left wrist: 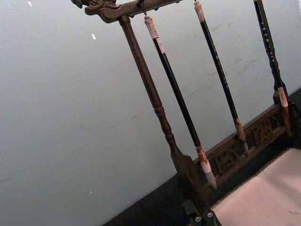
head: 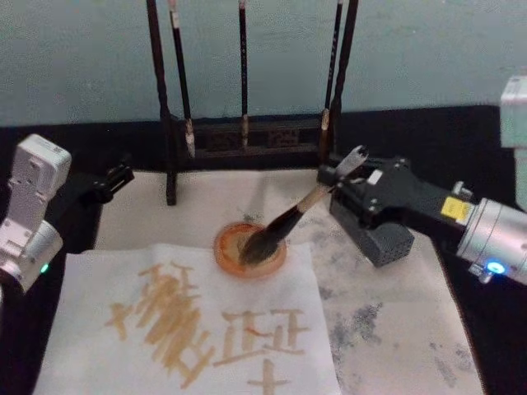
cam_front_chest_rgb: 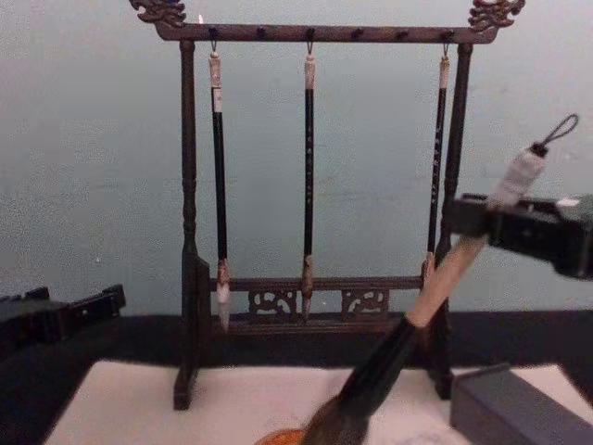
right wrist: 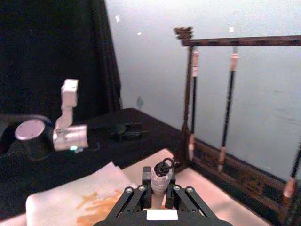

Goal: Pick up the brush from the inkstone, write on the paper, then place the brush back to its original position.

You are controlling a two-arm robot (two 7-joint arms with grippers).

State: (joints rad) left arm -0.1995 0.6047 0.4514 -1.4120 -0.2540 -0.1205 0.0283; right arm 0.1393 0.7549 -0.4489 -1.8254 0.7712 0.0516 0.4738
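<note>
One brush [head: 300,210], tuft [head: 257,247] down above the inkstone [head: 221,247]

Head view: the right gripper [head: 339,175] pinches the brush high up, likely so the tuft can hang above the inkstone at the stroked paper's [head: 82,329] far edge. The left gripper [head: 111,181] idles far left, state untellable. Right wrist view adds the cord loop [right wrist: 165,165] above the clamp. Chest view adds the lean.

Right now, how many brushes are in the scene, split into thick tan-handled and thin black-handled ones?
Thick tan-handled brush, gripped by the right end effector: 1
Thin black-handled brushes, hanging on the rack: 3
Total: 4
</note>
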